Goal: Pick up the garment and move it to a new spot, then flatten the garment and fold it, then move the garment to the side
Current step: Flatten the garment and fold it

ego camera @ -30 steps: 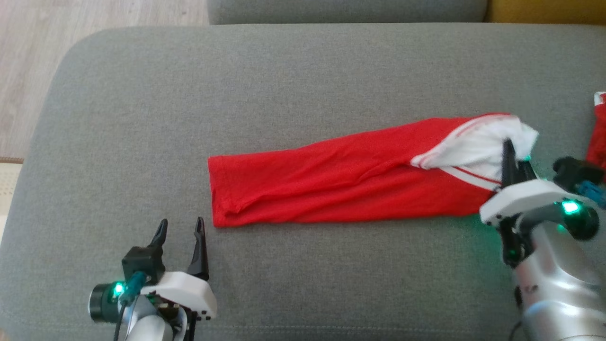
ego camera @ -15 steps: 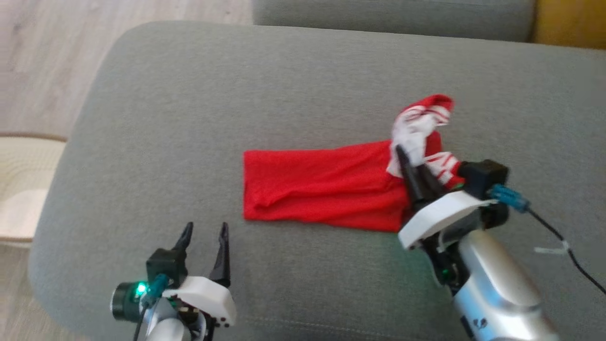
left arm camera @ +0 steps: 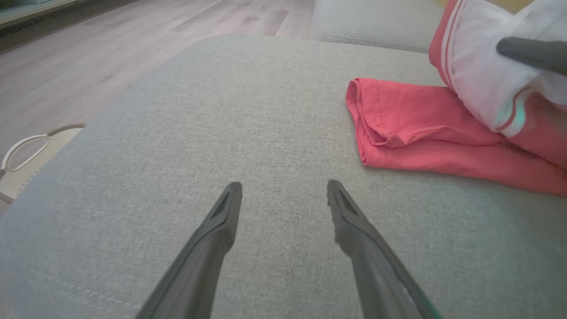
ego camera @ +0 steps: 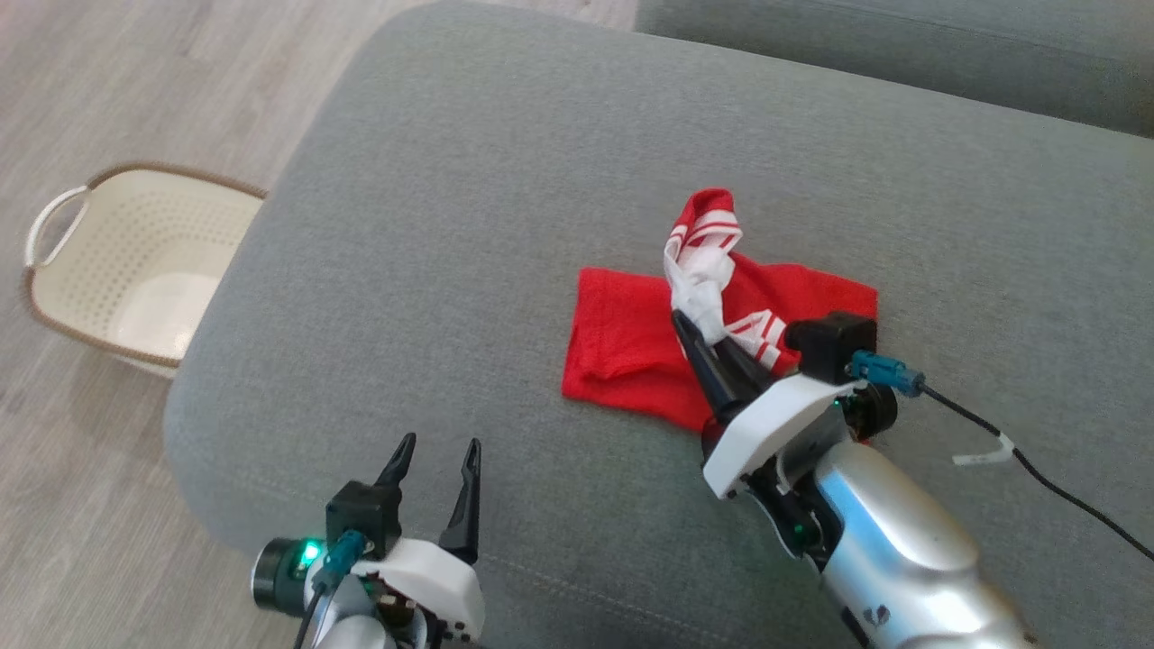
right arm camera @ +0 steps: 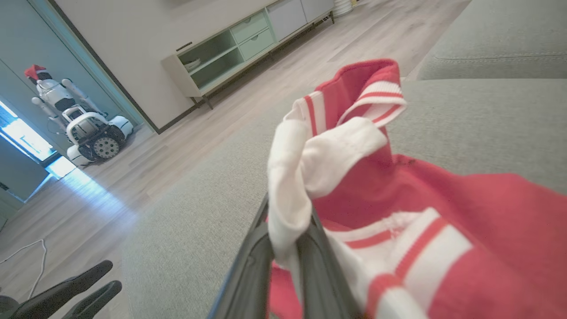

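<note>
Pinching the white trim of the garment (ego camera: 622,347), the right gripper (ego camera: 682,320) holds it raised.
Jaws wide and empty, the left gripper (ego camera: 439,443) sits at seven o'clock.

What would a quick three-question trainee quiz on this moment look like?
1. Multiple choice: the right gripper is shut on which part of the garment? A) the plain red hem B) the white end with striped trim C) nothing
2. True or false: the left gripper stands open over bare cushion, apart from the garment.
3. Fill in: on the floor beside the cushion stands a pale perforated ____.

Key: 1 B. 2 True. 3 basket.
</note>
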